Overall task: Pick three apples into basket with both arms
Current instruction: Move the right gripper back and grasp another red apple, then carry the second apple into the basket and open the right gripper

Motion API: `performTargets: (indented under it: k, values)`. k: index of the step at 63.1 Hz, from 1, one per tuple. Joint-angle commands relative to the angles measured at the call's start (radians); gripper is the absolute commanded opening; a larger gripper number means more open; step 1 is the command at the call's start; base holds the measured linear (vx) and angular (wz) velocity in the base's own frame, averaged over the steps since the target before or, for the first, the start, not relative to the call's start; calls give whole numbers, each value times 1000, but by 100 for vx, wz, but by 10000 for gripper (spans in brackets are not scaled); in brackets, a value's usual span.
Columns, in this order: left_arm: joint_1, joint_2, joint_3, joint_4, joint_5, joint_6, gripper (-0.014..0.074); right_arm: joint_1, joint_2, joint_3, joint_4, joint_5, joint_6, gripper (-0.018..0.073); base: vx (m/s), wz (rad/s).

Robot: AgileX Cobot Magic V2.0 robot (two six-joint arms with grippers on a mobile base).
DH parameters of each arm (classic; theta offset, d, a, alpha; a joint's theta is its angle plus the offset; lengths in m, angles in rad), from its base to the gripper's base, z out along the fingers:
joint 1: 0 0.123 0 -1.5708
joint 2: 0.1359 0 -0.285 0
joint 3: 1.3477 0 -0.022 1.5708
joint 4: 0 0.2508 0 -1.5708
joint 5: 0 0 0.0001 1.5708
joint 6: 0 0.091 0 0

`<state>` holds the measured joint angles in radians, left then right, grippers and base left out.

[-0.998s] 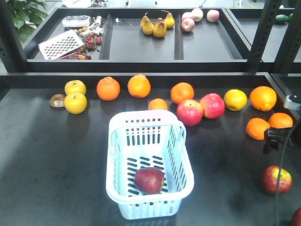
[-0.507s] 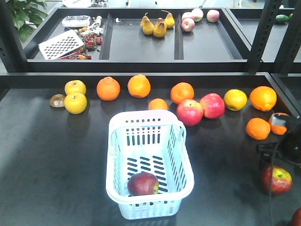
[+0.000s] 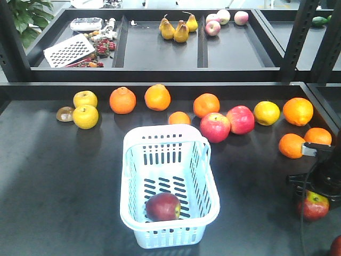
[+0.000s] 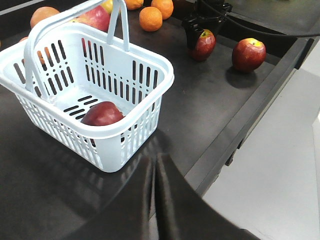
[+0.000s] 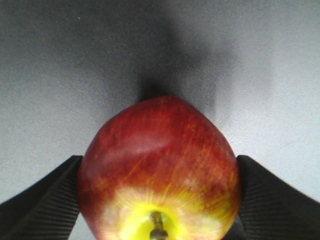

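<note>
Second apple [image 3: 314, 205] sits near right on the surface [image 3: 64, 186]. The right gripper [image 5: 159, 192] has dropped over it within the last second, fingers [image 5: 40, 205] pressed on both flanks; looks clamped. First apple [image 3: 163, 207] rolled, now lies in the basket [image 3: 165, 129]. Left gripper [image 4: 155, 190] fingers together, empty. Third apple [image 4: 248, 54] is untouched. Your next move: lift.

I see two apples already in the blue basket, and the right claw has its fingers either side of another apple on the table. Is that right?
Not quite. The basket holds only one apple, as the front-facing view shows. The rest stands: the right gripper has its fingers either side of a second apple on the table.
</note>
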<state>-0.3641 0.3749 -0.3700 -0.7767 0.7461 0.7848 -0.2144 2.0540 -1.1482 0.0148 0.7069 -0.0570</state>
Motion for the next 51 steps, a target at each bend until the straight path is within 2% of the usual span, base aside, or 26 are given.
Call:
performTargets:
  k: [1,10,18,25,29,34,38,43,51]
  values:
    - [-2,6,-24,-47,-48,-8,-6,-4,-94,-24,-3,21,-23,226,0,0]
    - [-2,6,-24,-47,-48,-8,-6,-4,-206,-24,64,79,-140,-8,0,0]
    - [-2,6,-24,-47,-48,-8,-6,-4,-330,-23,200,166,-259,-10,0,0]
    - [-2,6,-24,-47,-48,-8,-6,4,-443,-18,376,248,-402,-5,0,0]
    - [-2,6,-24,-47,-48,-8,-6,24,-507,-6,446,299,-464,-4,0,0]
    - [-2,6,-24,-47,-48,-8,-6,92,-581,25,543,348,-541,-3,0,0]
    - [-2,6,-24,-47,-48,-8,-6,160,-632,61,601,338,-565,-1,0,0]
    - [-2,6,-24,-47,-48,-8,-6,272,-676,102,667,269,-576,-1,0,0]
    - [-2,6,-24,-47,-48,-8,-6,461,-688,133,706,130,-571,5,0,0]
